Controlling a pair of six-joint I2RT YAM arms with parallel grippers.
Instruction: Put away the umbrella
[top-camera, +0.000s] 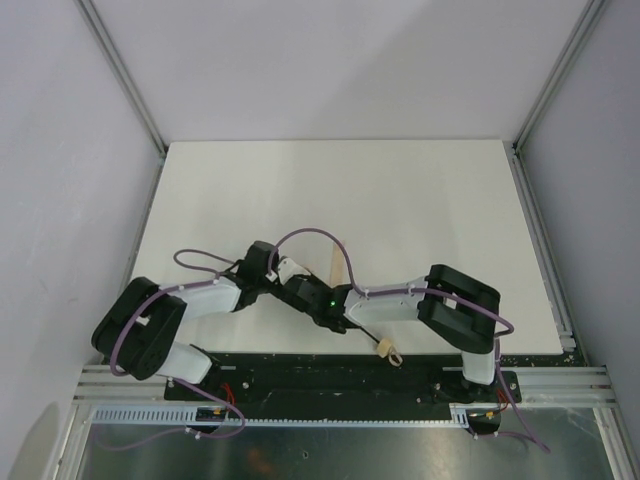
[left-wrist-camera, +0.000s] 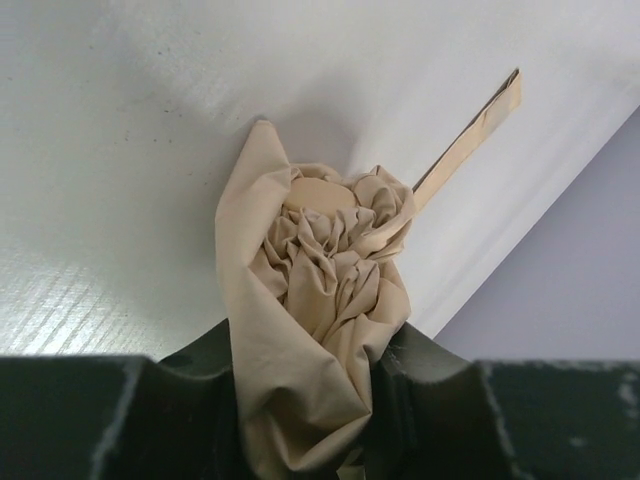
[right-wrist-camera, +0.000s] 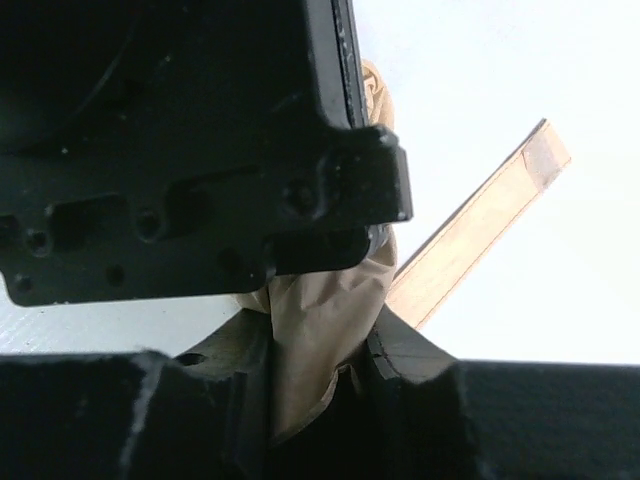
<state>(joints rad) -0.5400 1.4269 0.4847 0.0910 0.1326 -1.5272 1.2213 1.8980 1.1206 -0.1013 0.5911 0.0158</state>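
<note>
From above, the two arms met over the near part of the white table (top-camera: 420, 200), with the left gripper (top-camera: 283, 279) and the right gripper (top-camera: 307, 294) almost touching. The umbrella (top-camera: 338, 263) lay between them, and its pale handle (top-camera: 385, 349) pointed toward the near edge.

In the left wrist view, the left jaws pinched the bunched beige canopy (left-wrist-camera: 320, 270). The closing strap (left-wrist-camera: 470, 135) lay loose on the table.

In the right wrist view, the right jaws also pressed on the fabric. The black body of the left gripper filled the frame just above them.

The step seemed to be gathering the canopy for wrapping. Next, I judge, one gripper must let go and take the strap, and the crowded arms could hinder that.
</note>
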